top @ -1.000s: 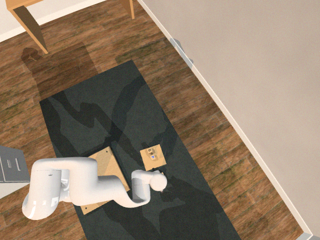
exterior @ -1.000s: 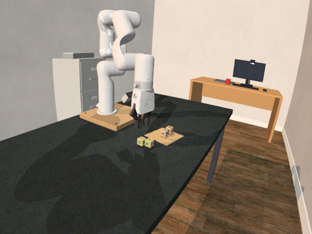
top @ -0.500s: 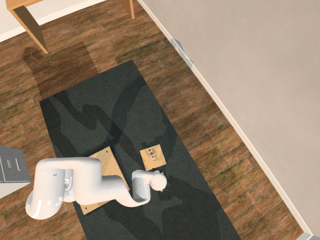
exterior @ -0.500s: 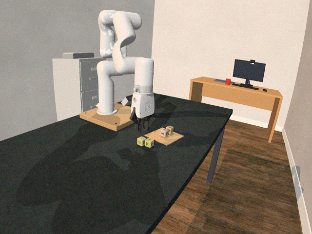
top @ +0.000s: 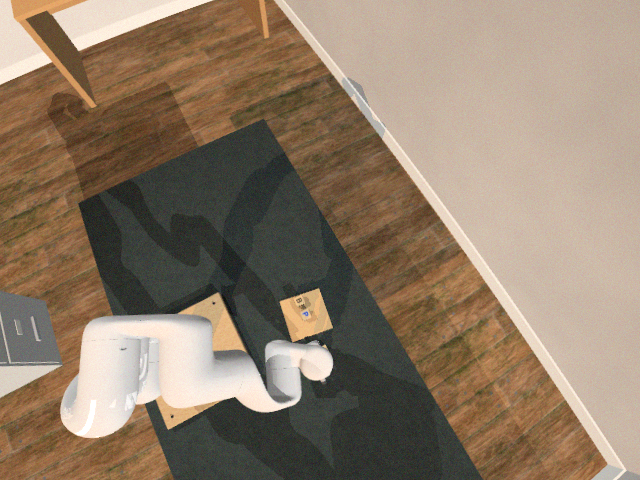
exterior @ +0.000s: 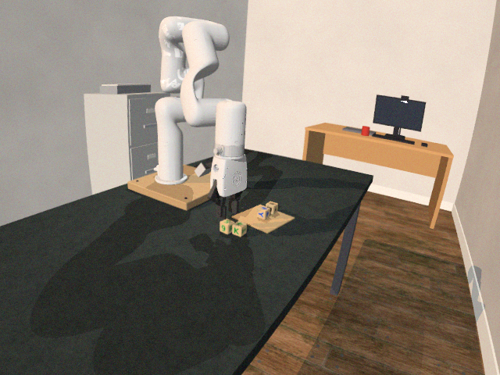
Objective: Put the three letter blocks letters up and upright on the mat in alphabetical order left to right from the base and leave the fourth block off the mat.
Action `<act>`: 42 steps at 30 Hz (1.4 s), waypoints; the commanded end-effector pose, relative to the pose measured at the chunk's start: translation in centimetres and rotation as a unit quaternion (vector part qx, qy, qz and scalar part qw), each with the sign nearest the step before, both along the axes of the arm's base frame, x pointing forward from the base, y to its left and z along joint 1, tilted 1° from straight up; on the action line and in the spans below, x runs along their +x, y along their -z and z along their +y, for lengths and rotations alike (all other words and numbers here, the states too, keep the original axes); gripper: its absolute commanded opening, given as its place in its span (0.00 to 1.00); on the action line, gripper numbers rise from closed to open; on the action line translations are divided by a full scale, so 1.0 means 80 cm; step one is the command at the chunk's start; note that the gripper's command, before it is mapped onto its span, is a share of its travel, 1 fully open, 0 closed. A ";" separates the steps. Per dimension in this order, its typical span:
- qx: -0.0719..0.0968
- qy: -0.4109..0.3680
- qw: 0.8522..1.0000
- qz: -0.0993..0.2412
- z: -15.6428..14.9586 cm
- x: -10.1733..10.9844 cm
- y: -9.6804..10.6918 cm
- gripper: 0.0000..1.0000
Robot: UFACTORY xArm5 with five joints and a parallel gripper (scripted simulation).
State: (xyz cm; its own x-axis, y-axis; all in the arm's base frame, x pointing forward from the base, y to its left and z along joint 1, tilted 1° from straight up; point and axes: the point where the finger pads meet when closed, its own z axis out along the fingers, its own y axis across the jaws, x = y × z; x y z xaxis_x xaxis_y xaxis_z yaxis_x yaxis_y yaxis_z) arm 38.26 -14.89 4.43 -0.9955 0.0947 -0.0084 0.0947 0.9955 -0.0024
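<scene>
A small tan mat (exterior: pixel 267 219) lies on the dark table; it also shows in the top view (top: pixel 305 314). Two wooden blocks sit on it: one with a blue letter (exterior: pixel 262 212), which looks tilted, and one with dark markings (exterior: pixel 273 207) right behind it. Two more blocks stand side by side on the table just off the mat's near-left edge: one shows a green 9 (exterior: pixel 225 226), the other a green K (exterior: pixel 240 229). My gripper (exterior: pixel 227 212) points straight down just above the 9 block, fingers partly open with nothing between them. In the top view the wrist (top: pixel 310 360) hides the fingers and these two blocks.
The robot's wooden base plate (exterior: pixel 173 189) lies behind the gripper. A grey filing cabinet (exterior: pixel 121 137) stands beyond the table. A desk with a monitor (exterior: pixel 379 149) stands by the far wall. The table's right edge (exterior: pixel 323 258) is near the mat.
</scene>
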 end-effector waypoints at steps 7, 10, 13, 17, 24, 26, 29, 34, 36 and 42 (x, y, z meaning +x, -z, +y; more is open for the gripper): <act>-0.001 0.000 1.000 -0.001 0.000 0.002 0.011 0.47; -0.001 0.000 1.000 -0.001 0.000 0.002 0.013 0.47; -0.001 0.000 1.000 -0.001 0.000 0.002 0.013 0.47; -0.001 0.000 1.000 -0.001 0.000 0.002 0.014 0.47; -0.001 0.000 1.000 -0.001 0.000 0.002 0.014 0.47; -0.001 0.000 1.000 -0.001 0.000 0.002 0.014 0.47; -0.001 0.000 1.000 -0.001 0.000 0.002 0.014 0.47; -0.001 0.000 1.000 -0.001 0.000 0.002 0.014 0.47; -0.001 0.000 1.000 -0.001 0.000 0.002 0.014 0.47; -0.001 0.000 1.000 -0.001 0.000 0.002 0.014 0.47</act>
